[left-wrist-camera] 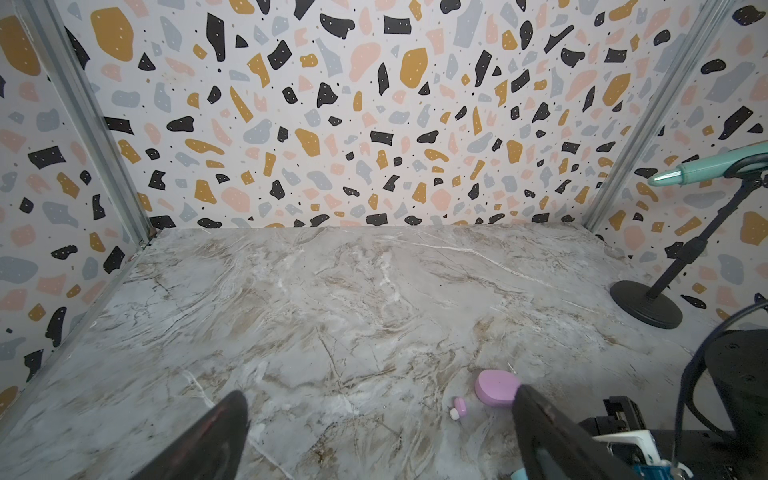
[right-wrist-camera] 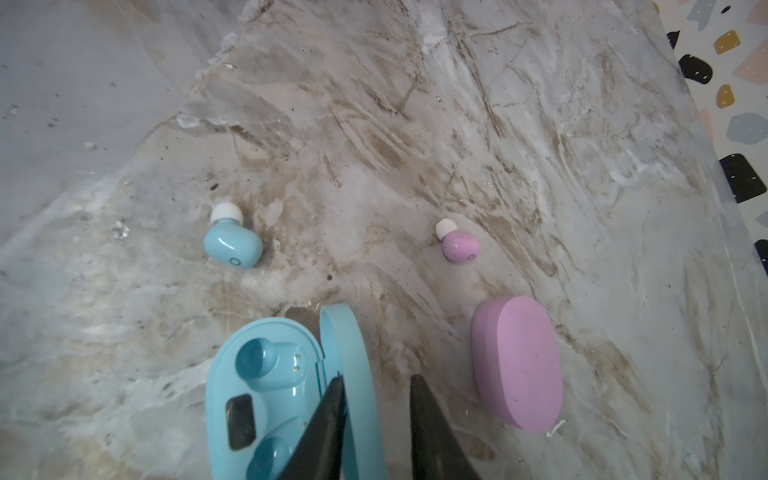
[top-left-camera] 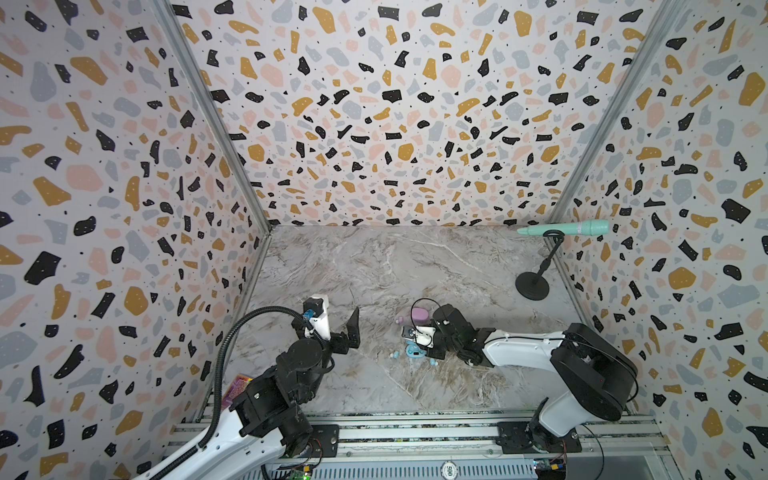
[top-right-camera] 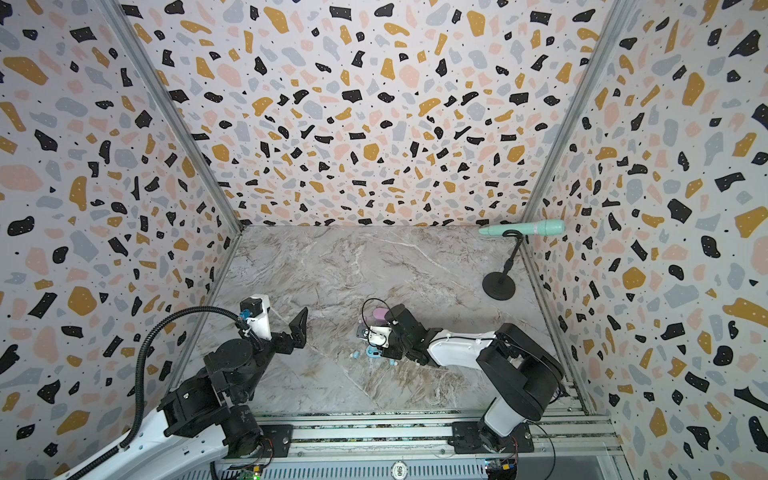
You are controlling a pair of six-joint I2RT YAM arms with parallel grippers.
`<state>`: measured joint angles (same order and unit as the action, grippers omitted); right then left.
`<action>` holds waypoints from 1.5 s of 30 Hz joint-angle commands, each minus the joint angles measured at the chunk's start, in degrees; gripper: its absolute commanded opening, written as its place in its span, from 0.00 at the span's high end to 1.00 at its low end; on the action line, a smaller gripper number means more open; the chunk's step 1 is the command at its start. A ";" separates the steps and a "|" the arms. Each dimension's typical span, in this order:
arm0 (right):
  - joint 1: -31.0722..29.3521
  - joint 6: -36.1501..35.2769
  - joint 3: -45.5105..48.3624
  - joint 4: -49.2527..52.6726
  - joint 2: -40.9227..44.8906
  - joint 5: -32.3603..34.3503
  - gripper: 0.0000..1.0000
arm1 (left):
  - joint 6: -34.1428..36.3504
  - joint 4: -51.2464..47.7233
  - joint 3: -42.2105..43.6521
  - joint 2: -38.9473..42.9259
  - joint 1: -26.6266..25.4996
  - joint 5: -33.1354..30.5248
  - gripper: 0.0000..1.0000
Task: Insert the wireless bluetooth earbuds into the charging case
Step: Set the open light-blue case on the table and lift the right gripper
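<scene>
the marble-patterned bench (top-left-camera: 374, 266) lies between terrazzo-patterned walls (top-left-camera: 374, 104). the left arm (top-left-camera: 257, 399) holds its tool (left-wrist-camera: 380, 392) above the bench's left part, jaws spread wide with nothing between them. the right arm (top-left-camera: 519, 349) reaches to mid-bench, its tool (right-wrist-camera: 378, 378) pointing down at the blue charging case (right-wrist-camera: 270, 399). its jaws stand a little apart, astride the rim of the raised lid, and a sliver of bench shows between the lid and one jaw, so nothing is gripped. in the far right corner a black stand (top-left-camera: 533, 284) carries a mint-green wand (top-left-camera: 569, 228). the blue charging case lies open, and the sockets that show are empty. the pink charging case (right-wrist-camera: 519, 361) lies shut near it. one blue earbud (right-wrist-camera: 232, 245) and one pink earbud (right-wrist-camera: 460, 245) lie loose on the bench, apart from both cases. in a top view a second blue earbud (top-left-camera: 433, 361) lies on the blue case's other side, close under the right arm.
</scene>
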<state>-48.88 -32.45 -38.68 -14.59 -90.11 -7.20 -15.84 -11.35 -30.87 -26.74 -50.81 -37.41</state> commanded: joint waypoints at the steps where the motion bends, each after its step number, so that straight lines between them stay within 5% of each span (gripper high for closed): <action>1: -0.34 0.55 -0.70 0.44 2.91 0.40 0.71 | 0.62 2.41 0.64 0.05 -0.08 0.05 0.00; 21: -0.28 1.23 0.36 1.50 8.14 -2.71 0.70 | 0.76 2.51 0.59 -0.79 -0.08 0.71 0.00; 29: -0.34 7.48 0.79 -0.32 16.20 -4.27 0.68 | 0.49 2.57 0.73 -0.47 -0.02 0.68 0.00; 32: -0.07 12.47 1.78 -2.41 20.84 -4.55 0.32 | 0.33 2.86 1.04 -0.21 -0.06 0.37 0.00; 33: -0.01 14.14 2.25 -3.11 22.58 -4.42 0.09 | 0.36 2.98 1.10 -0.13 -0.04 0.45 0.00; 34: 0.02 15.64 2.65 -3.94 23.87 -3.92 0.01 | 0.23 3.14 1.21 -0.22 -0.08 0.58 0.00; 41: 0.66 28.12 7.35 -8.37 32.99 2.50 0.01 | -2.26 3.96 1.34 -0.68 -0.08 -0.70 0.00; 45: 1.10 43.12 9.01 -8.03 36.40 10.16 0.01 | -4.67 4.98 2.43 0.42 -0.06 -5.03 0.00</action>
<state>-48.27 -3.14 -29.95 -21.69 -55.83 -3.29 -18.02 -9.82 -29.98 -27.29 -50.81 -38.28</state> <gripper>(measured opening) 0.989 0.995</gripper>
